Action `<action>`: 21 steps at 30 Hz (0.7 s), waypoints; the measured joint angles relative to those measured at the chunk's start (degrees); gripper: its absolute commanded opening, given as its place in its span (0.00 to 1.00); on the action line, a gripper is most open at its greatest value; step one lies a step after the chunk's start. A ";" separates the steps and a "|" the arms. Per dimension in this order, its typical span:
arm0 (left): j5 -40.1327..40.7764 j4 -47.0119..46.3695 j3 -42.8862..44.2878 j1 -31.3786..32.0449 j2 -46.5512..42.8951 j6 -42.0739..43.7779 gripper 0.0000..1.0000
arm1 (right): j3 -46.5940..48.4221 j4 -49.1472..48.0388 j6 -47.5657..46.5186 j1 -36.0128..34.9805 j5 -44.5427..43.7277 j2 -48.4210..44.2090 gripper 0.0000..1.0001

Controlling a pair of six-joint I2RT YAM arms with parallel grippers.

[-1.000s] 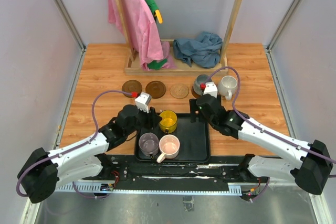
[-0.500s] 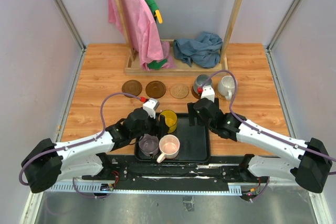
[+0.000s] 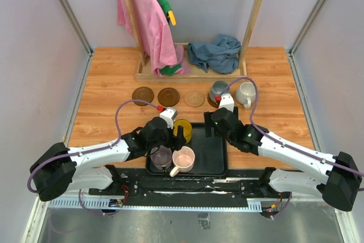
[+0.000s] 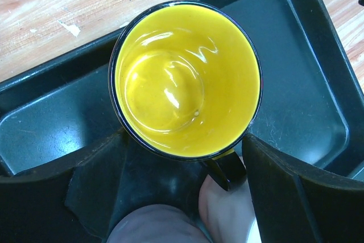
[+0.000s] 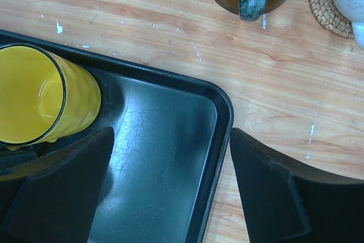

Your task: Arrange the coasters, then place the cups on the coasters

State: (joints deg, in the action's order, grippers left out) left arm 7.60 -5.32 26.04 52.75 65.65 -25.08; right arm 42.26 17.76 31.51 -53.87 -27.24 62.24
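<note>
The yellow cup (image 3: pixel 183 129) stands in the far left of the black tray (image 3: pixel 211 163). My left gripper (image 3: pixel 175 135) is open. In the left wrist view its fingers (image 4: pixel 96 186) flank the near rim and black handle of the yellow cup (image 4: pixel 182 78). A purple cup (image 3: pixel 161 156) and a pink cup (image 3: pixel 183 159) stand at the tray's near side. Two dark coasters (image 3: pixel 143 94) (image 3: pixel 168 96) and a tan coaster (image 3: pixel 194 99) lie bare in a row. A grey cup (image 3: pixel 218 91) and a white cup (image 3: pixel 245 92) each stand on a coaster. My right gripper (image 5: pixel 170 140) hangs open over the tray's far right corner (image 5: pixel 224 106).
A wooden rack (image 3: pixel 193 74) at the back holds a pink garment (image 3: pixel 149 27). A blue cloth (image 3: pixel 216 52) lies on its base. Grey walls close the table on the left and right. Bare wood lies right of the tray.
My left gripper has come down at the yellow cup and its jaws have opened wide. The right gripper has shifted slightly nearer, over the tray's corner, still open.
</note>
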 measured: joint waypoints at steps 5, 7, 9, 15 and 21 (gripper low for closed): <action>0.50 -0.42 0.94 0.31 1.97 -0.24 0.83 | -0.98 -0.13 0.07 0.00 -0.07 -0.83 0.84; 0.85 -0.74 1.29 0.33 3.02 -0.26 0.81 | -1.14 -0.13 0.11 0.00 -0.07 -0.83 0.84; 0.94 -1.05 1.68 0.33 4.04 -0.28 0.76 | -1.18 -0.13 0.22 0.00 -0.04 -0.83 0.85; 0.59 -1.44 2.56 1.01 5.79 -0.68 0.48 | -1.18 -0.15 0.31 0.00 -0.02 -0.44 0.85; 0.26 -0.76 2.47 1.11 5.77 -0.68 0.29 | -1.18 -0.15 0.37 -0.02 0.02 1.09 0.85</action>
State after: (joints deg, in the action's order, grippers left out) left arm 7.86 -6.09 28.51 53.87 71.42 -25.76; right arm 41.08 17.61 31.88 -53.89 -27.22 63.33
